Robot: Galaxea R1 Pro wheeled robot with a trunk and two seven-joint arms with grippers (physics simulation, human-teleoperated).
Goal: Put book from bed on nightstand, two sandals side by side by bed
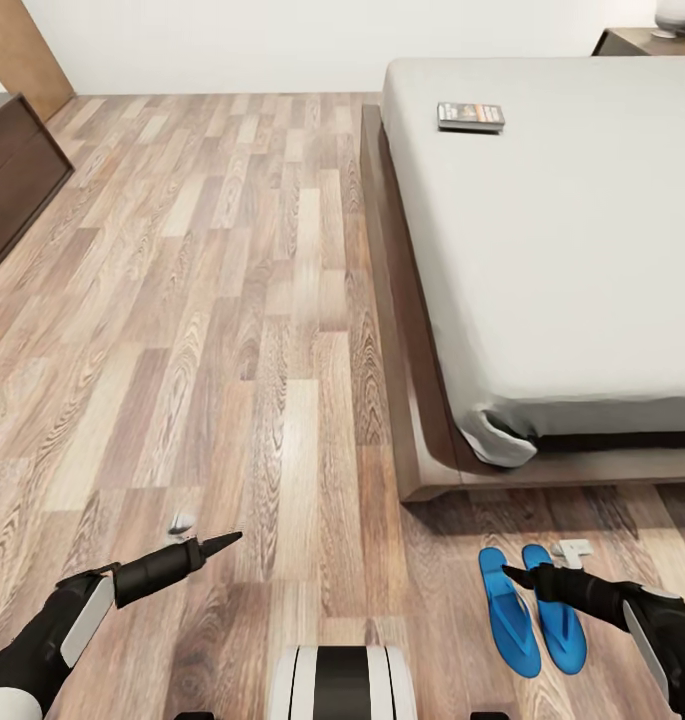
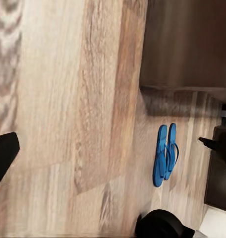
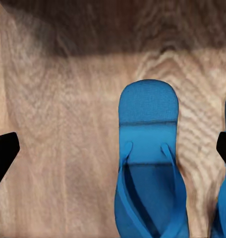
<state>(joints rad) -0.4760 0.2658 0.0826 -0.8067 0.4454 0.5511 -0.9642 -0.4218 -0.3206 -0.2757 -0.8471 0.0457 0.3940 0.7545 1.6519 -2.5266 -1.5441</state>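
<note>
i'm hovering my right gripper [image 1: 512,574] spread, empty, over the blue flip-flops [image 1: 532,620] at the bed [image 1: 542,260] foot; paperback [image 1: 471,116] on mattress — thin, light, pinching its edge; left gripper [image 1: 217,545] unclear.

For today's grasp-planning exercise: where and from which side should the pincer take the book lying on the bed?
The book lies flat on the mattress near the bed's floor-side edge. Likely best: come from above on that side and pinch across its thin short edge, since nothing stands around it.
</note>
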